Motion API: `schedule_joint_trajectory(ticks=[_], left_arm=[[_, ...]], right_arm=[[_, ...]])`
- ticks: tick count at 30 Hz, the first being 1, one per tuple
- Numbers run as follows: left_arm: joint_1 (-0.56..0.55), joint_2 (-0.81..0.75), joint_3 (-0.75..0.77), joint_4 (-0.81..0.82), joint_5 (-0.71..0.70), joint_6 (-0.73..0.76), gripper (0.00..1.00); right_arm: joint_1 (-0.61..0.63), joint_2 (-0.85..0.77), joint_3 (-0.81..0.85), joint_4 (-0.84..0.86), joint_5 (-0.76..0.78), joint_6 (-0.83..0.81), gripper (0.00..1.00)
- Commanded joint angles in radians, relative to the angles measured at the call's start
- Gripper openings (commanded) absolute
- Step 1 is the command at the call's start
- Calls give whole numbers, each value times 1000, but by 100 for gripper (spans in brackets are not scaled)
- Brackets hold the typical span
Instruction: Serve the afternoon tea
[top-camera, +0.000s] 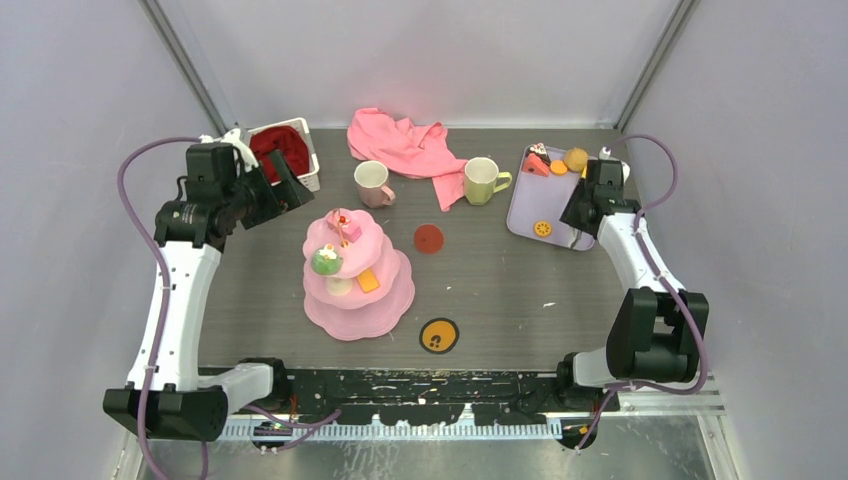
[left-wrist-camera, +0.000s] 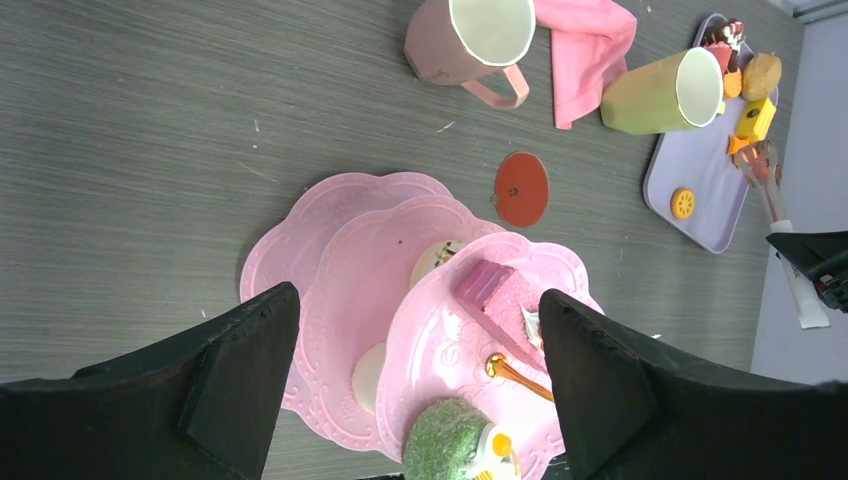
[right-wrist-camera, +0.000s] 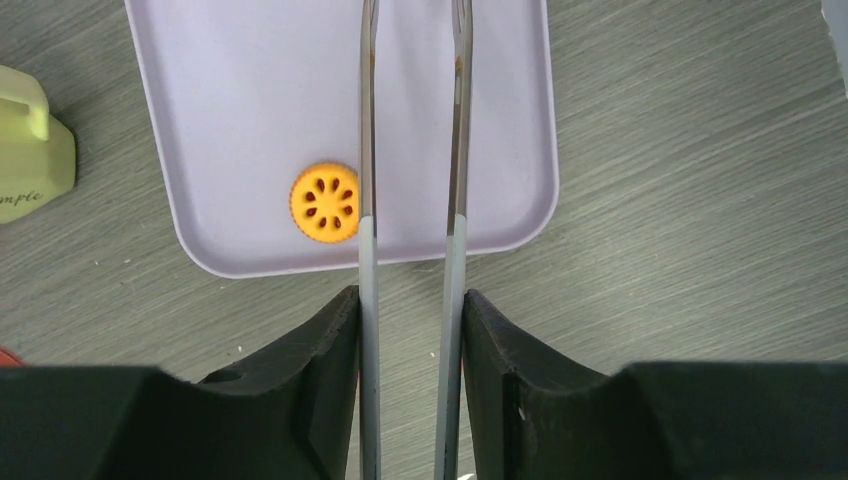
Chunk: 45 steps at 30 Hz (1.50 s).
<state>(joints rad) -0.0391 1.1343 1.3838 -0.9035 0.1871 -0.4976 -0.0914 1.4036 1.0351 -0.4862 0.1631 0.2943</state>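
Observation:
The pink three-tier cake stand (top-camera: 385, 318) stands mid-table with several toy pastries on it. The left wrist view shows a pink cake slice (left-wrist-camera: 497, 300) and a green ball pastry (left-wrist-camera: 445, 440) on its top tier (left-wrist-camera: 440, 345). My left gripper (top-camera: 288, 183) is open and empty, up and to the left of the stand (left-wrist-camera: 417, 295). The pale pink mug (top-camera: 372, 183) and the yellow-green mug (top-camera: 481, 180) stand behind the stand. My right gripper (top-camera: 590, 195) is shut on grey tongs (right-wrist-camera: 366, 200) that reach over the lavender tray (right-wrist-camera: 250, 90), right of an orange cookie (right-wrist-camera: 324, 204).
More toy pastries (top-camera: 556, 160) lie at the tray's (top-camera: 522, 205) back end. A red disc (top-camera: 429, 238) and an orange disc (top-camera: 439, 335) lie on the table. The pink cloth (top-camera: 400, 143) and the white basket with red cloth (top-camera: 283, 148) are at the back.

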Motion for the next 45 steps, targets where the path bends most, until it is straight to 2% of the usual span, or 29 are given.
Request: schedule_joint_trajectory(ticks=[1,5,9,11,19,24,34,39,45], left_arm=[[4,18,19,64,49,-6,89],[4,20,13,69,47,3,89],[4,29,9,71,47,4,89],[4,38,8,75,51,5,89],[4,56,13,74,51,11,89],[4,59,9,75,47,13,89],[4,64,9,74,50,10,89],[3,54,11,75,44,8,89],[3,42,2,74,43,5,89]], right_arm=[[-4,4,44,85,39,1,43],[-17,30,80,60,43,-11,44],[-19,-3,40,79,46,2,44],[-18,-7,35,74,95,2,44],[-32,34,35,104,95,-14,45],[-41,52,43,119,-52,6,43],[-39,-28,-5,117,-309,50,44],[-39,-88,-8,113,-214,30,44],[-39,-66,-18,80,-144,-15,46]])
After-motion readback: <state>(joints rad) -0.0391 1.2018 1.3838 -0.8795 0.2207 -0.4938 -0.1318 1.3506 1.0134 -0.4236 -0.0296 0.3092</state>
